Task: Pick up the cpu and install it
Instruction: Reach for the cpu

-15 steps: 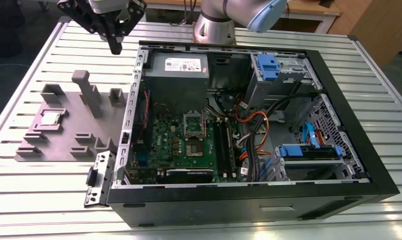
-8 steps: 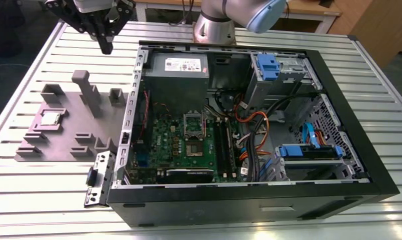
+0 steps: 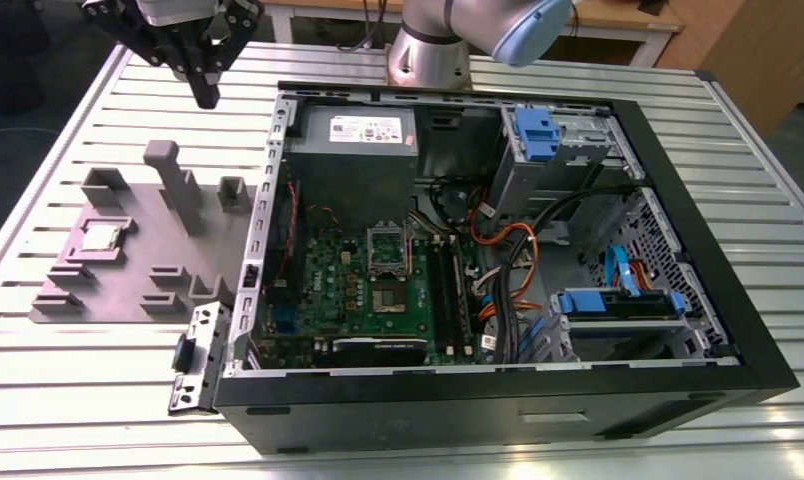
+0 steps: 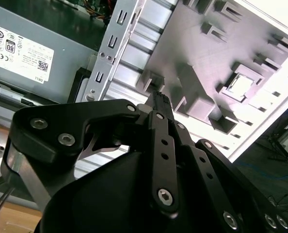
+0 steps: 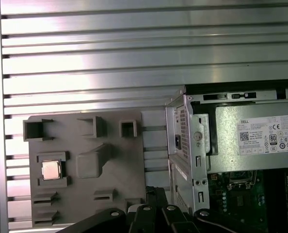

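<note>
Hovering above table (image 3: pixel 69 400), end effector (image 3: pixel 205 93) clenched, empty; cpu (image 3: pixel 102 236) resting in grey fixture (image 3: pixel 115 285), well apart

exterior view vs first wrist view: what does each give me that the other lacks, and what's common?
Exterior view adds: the blue-clipped drive bays, the cable bundle and the arm's base. First wrist view adds: the vent grille on the case wall beside the power supply. Both: the cpu seated in the grey fixture, the power supply, the slatted table, and the hand, apart from the cpu.
</note>
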`<state>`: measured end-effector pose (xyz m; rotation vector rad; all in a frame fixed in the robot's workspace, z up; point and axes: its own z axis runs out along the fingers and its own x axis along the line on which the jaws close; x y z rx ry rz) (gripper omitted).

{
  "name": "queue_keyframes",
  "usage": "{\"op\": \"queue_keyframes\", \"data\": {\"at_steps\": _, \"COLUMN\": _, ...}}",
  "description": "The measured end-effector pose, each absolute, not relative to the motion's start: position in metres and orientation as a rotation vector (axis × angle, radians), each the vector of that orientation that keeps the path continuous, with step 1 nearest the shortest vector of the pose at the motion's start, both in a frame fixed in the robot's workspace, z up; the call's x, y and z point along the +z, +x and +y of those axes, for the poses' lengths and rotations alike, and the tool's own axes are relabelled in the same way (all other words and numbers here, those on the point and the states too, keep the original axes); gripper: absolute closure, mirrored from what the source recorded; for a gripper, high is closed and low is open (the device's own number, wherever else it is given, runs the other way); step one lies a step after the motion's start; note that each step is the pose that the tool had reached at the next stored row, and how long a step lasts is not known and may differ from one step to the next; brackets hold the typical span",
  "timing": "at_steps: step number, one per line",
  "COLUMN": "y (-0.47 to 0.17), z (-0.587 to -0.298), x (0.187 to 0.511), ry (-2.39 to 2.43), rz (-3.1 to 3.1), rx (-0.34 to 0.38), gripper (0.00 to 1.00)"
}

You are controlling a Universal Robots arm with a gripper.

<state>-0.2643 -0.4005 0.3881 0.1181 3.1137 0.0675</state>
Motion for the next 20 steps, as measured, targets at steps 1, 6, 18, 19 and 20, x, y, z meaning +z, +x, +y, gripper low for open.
{"op": "queue_keyframes", "data": {"at_steps": 1, "y": -0.2646, "z": -0.4005, "x": 0.3880, "ry": 0.118, "rz": 3.114, "rx": 0.068, "gripper": 0.89}}
{"op": "queue_keyframes", "data": {"at_steps": 6, "y": -0.2659, "z": -0.4005, "x": 0.3877, "ry": 0.118, "rz": 3.114, "rx": 0.068, "gripper": 0.89}}
{"op": "queue_keyframes", "data": {"at_steps": 18, "y": -0.2695, "z": -0.4005, "x": 0.3876, "ry": 0.118, "rz": 3.114, "rx": 0.068, "gripper": 0.89}}
{"op": "queue_keyframes", "data": {"at_steps": 19, "y": -0.2701, "z": -0.4005, "x": 0.3875, "ry": 0.118, "rz": 3.114, "rx": 0.068, "gripper": 0.89}}
{"op": "queue_keyframes", "data": {"at_steps": 20, "y": -0.2706, "z": -0.4005, "x": 0.3875, "ry": 0.118, "rz": 3.114, "rx": 0.068, "gripper": 0.89}}
